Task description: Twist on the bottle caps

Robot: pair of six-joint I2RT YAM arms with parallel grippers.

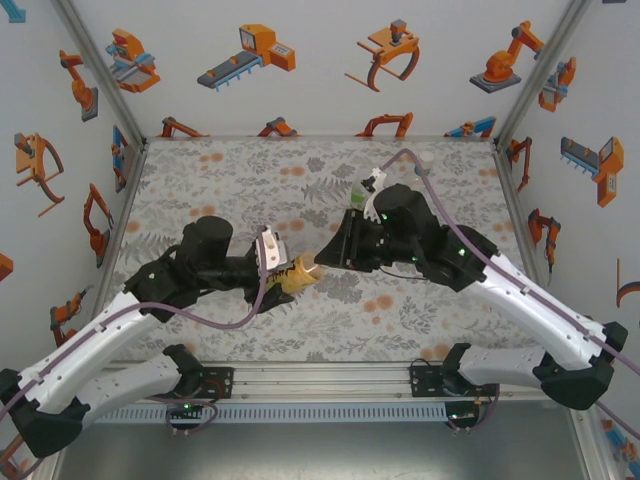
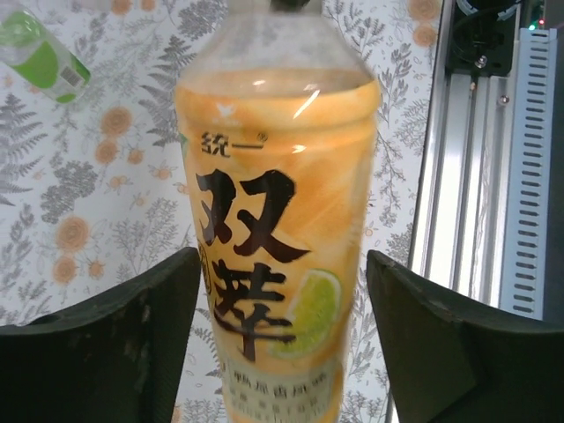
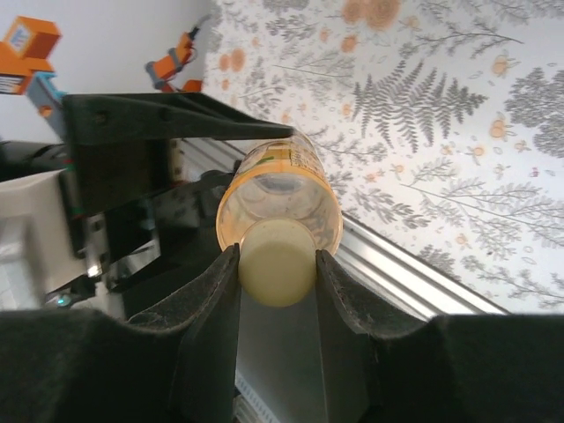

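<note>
I judge the job to be in its first bottle, with most of it left. My left hand (image 2: 283, 256) has the amber bottle (image 2: 278, 176) lying between its two fingers, label facing its wrist camera and neck pointing away toward the other arm. The fingers stand hard up against the bottle's sides with barely a sliver of gap, and I cannot tell whether they are pressing it or have let go. My right hand (image 3: 278, 256) meets the bottle head-on and is pinching the pale cap (image 3: 276, 275) squarely between its fingertips. The cap sits on the bottle's mouth, in line with the neck as far as I can see. From the top view the bottle is held off the bench (image 1: 220, 180) in the space between the two hands, roughly level. How far the cap is wound down I cannot read, as the threads are hidden by the cap and the fingers, so I count this cap as seated but not proven tight. Well apart from the left hand, off past its fingertips and to one side, the bottle with the green band (image 2: 42, 51) lies on the bench, and I cannot make out whether it wears a cap. I reckon it is yet to be handled.
</note>
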